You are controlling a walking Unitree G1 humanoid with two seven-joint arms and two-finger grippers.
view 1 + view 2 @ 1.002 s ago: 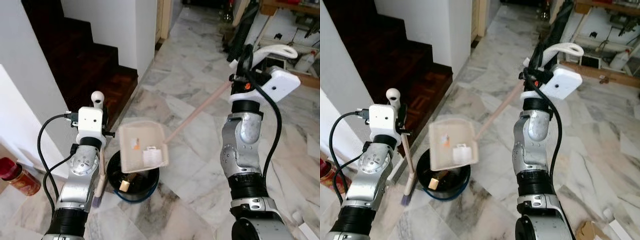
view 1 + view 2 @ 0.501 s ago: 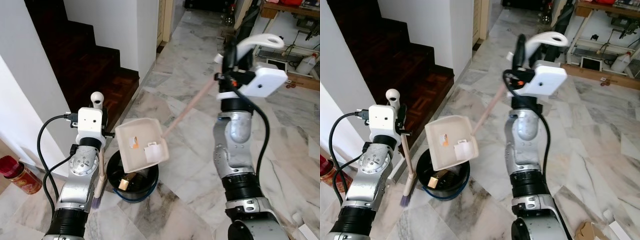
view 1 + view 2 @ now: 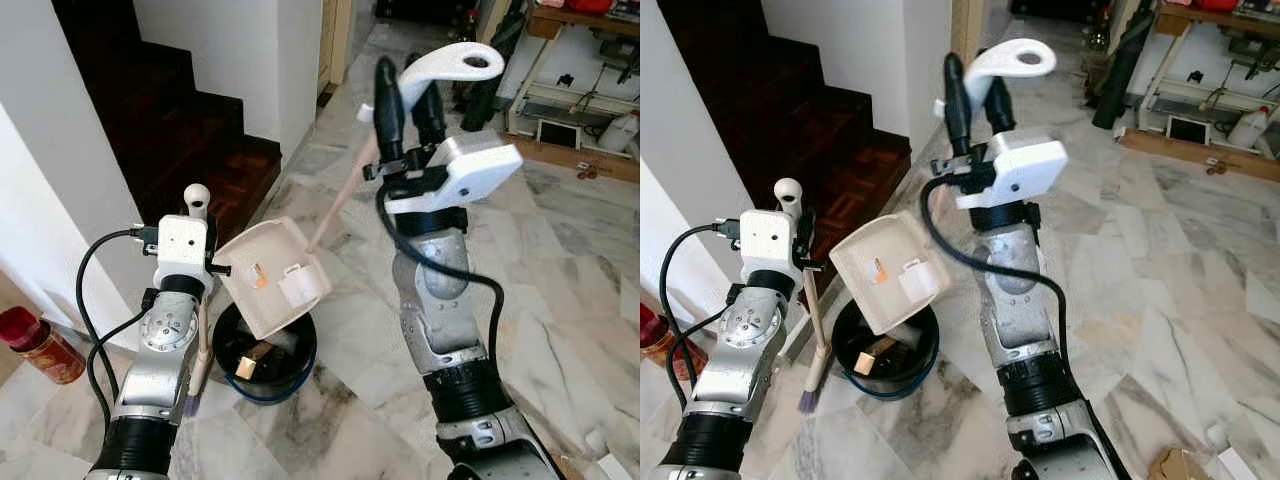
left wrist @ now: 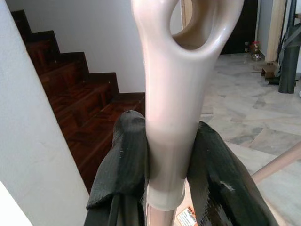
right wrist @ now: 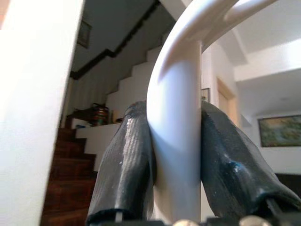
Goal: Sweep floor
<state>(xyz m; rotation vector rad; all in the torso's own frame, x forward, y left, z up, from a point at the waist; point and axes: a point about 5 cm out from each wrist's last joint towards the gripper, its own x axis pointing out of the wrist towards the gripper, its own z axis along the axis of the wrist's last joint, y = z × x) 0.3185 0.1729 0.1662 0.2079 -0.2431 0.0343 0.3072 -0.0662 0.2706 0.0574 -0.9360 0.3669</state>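
right gripper [image 5: 176, 155] clamps the dustpan handle [image 3: 447, 66]; left gripper [image 4: 171, 155] clamps the broom handle [image 4: 171, 94]; one dustpan [image 3: 270, 278] tipped over one black bin [image 3: 262, 352].

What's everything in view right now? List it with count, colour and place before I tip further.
dustpan: 1, cream, tilted over the bin, with labels stuck to it
dustpan handle: 1, white loop end, in the right gripper
bin: 1, black with a blue rim, on the floor under the dustpan, scraps inside
broom: 1, beige stick with purple bristles, upright beside the bin
red jar: 1, red, on the floor at the robot's far left
stairs: 1 flight, dark wood, ahead on the left
left gripper: shut on the broom's top
right gripper: raised, shut on the dustpan handle
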